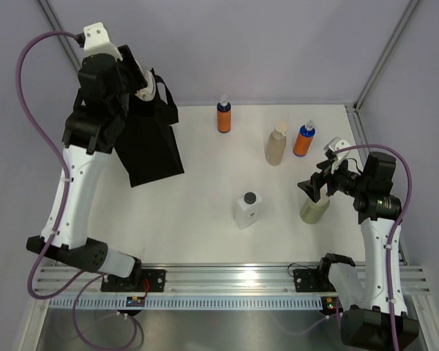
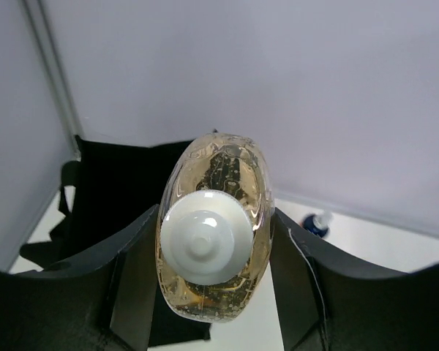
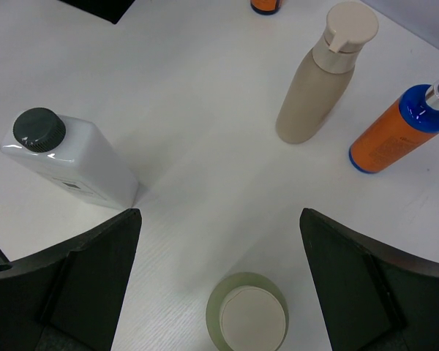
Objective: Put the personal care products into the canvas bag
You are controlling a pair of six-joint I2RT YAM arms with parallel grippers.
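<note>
Left gripper (image 2: 214, 252) is clamped on the amber translucent bottle with a white cap (image 2: 216, 212). Its two dark fingers (image 2: 135, 278) press the bottle's left and right sides, cap facing the camera. The boxy black fabric tote bag (image 2: 106, 194) is right behind the bottle in the left wrist view. The top view puts that gripper (image 1: 143, 85) at the handle end of the bag (image 1: 150, 146), far left of the white table (image 1: 205, 234). From there only a pale bit of the bottle shows.

Right gripper (image 3: 219, 245) has its fingers (image 3: 88, 259) spread wide, holding nothing and touching nothing. The olive-green bottle with a cream cap (image 3: 247, 320) stands upright on the table below them, not between them. In the top view this gripper (image 1: 312, 189) sits just over that bottle (image 1: 314, 210) on the right of the table.

Still standing on the table:
- White bottle with a grey cap (image 1: 247, 210), mid table.
- Tall beige pump bottle (image 1: 276, 144).
- Orange bottle with a blue top (image 1: 304, 139), beside the pump.
- Second orange bottle (image 1: 224, 117), farther back.

The right wrist view shows the olive bottle. It also shows the white bottle (image 3: 73, 164), pump (image 3: 318, 88) and near orange bottle (image 3: 391, 135) ahead of the fingers.
</note>
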